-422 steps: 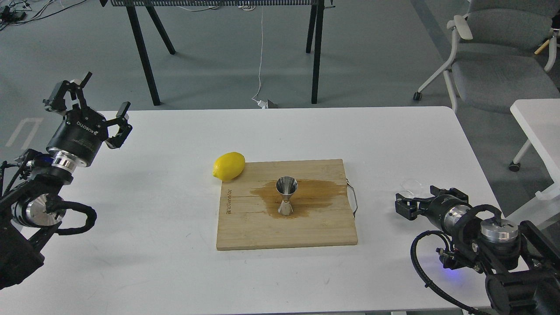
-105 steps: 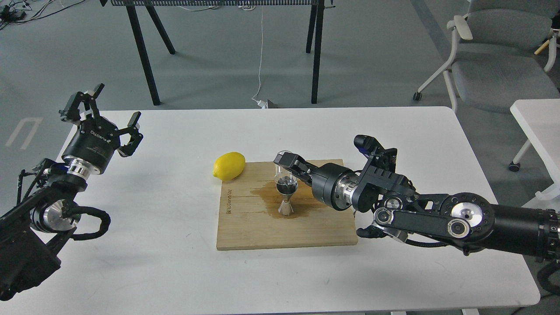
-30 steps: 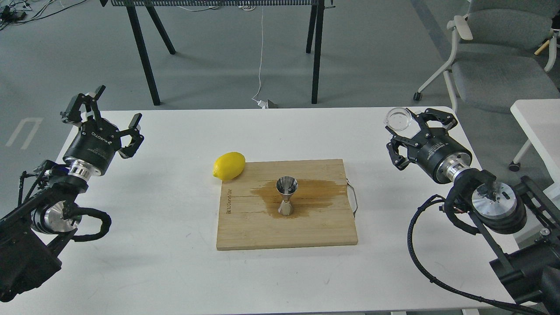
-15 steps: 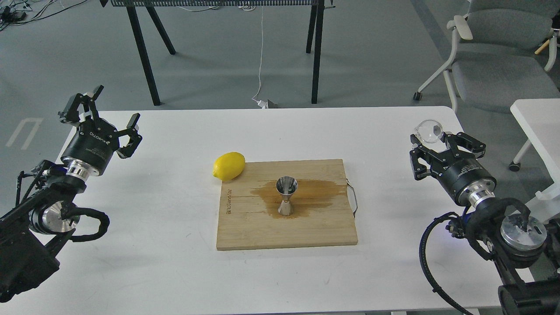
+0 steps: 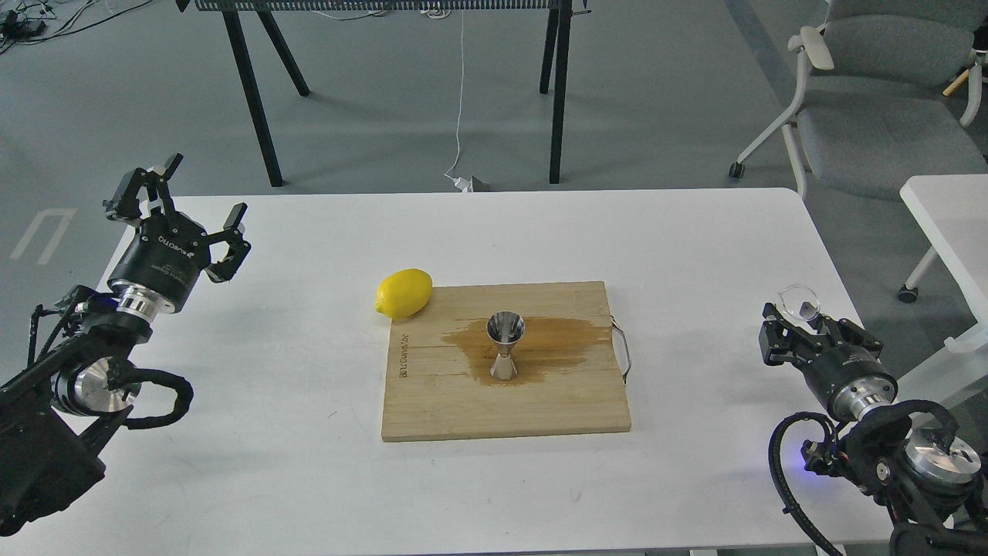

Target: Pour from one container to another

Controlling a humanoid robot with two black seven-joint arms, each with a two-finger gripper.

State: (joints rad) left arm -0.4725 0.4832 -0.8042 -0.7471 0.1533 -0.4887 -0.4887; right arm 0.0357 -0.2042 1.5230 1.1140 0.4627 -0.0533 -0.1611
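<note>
Right pincer grips glass cup near table edge.

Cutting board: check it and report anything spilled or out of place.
A brown liquid stain spreads across the wooden cutting board around the base of the steel jigger, which stands upright in it. It looks like spilled liquid. The lemon touches the board's far left corner.

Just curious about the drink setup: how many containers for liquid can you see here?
2. The steel jigger stands upright on the stained cutting board; the small clear glass cup sits at the right gripper, near the table's right edge.
</note>
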